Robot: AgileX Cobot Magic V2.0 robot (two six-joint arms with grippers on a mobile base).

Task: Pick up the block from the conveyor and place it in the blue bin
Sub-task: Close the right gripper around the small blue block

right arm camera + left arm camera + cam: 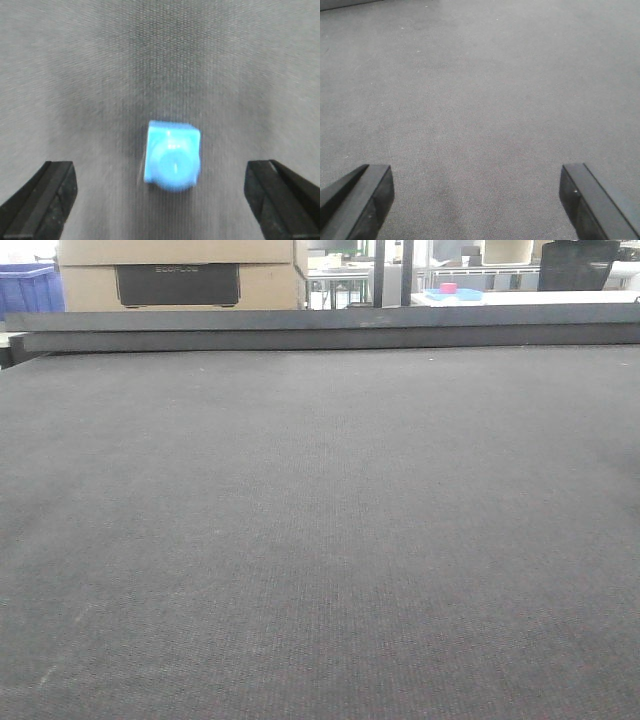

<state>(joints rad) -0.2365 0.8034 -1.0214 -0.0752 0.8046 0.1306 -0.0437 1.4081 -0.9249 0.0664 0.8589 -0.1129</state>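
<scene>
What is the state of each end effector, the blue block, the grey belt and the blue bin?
Wide dark grey woven conveyor belt: flat, bare in the front view.
Small glossy light blue block: lying on the belt, not gripped, slightly blurred.
Right end effector: open, straddling the block without touching it.
Left end effector: open over bare belt, holding nothing.
Blue plastic bin: upright beyond the far rail, contents hidden.

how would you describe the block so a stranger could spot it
Find the wide dark grey conveyor. On it, between the fingers of the open right gripper, lies the block. It is glossy light blue with a round bump, the only coloured thing there.
</scene>
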